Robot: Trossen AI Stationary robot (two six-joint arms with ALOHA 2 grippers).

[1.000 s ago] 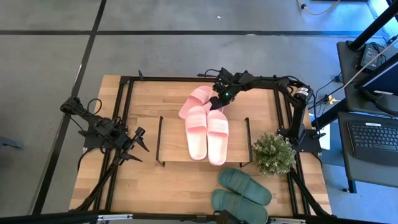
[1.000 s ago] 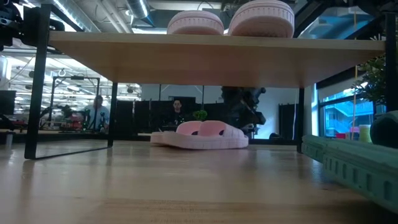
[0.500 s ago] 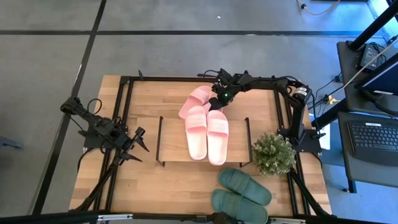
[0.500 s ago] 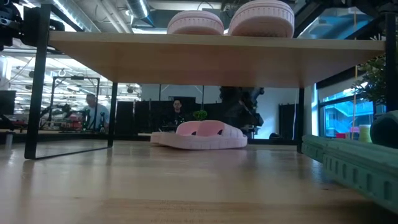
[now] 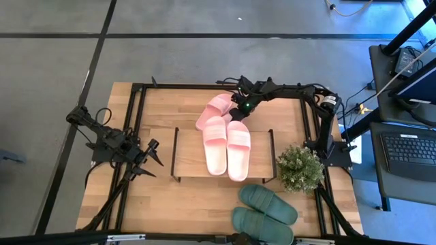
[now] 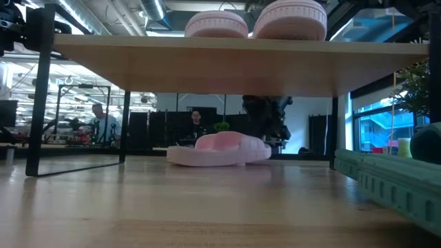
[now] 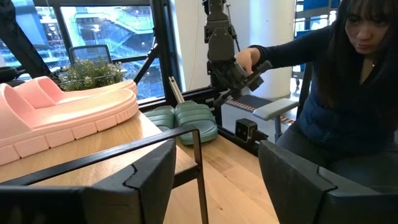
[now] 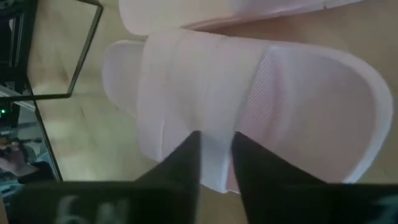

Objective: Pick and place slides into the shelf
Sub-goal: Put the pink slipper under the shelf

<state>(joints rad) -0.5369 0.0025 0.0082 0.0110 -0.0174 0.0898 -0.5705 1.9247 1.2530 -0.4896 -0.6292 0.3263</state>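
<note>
On the wooden bench [image 5: 163, 204], the right claw [image 5: 236, 113] is reaching down at the far edge, toward twelve o'clock from the shelf [image 5: 187, 160], and is pinching the wide strap of a loose pink slide [image 5: 216, 107], its two dark fingers [image 8: 186, 158] drawn narrow on the strap's edge. That slide is lying on the bench just behind the shelf, with its mate [image 8: 205, 12] just beside it, and in the low view it is sitting tilted, one end raised off the wood [image 6: 220, 148]. A second pink pair [image 5: 227, 147] is resting side by side on top of the shelf's light board, toes pointing toward twelve o'clock. The dark green pair [image 5: 266, 209] is lying on the bench at about five o'clock from the shelf, near the front edge, with a small potted plant [image 5: 300, 168] standing at three o'clock between shelf and arm base. The left claw [image 5: 151, 155] is hovering at nine o'clock of the shelf, its fingers spread wide and holding nothing. Beyond the bench, a seated person [image 7: 348, 93] is gripping a handheld controller [image 7: 239, 71].
</note>
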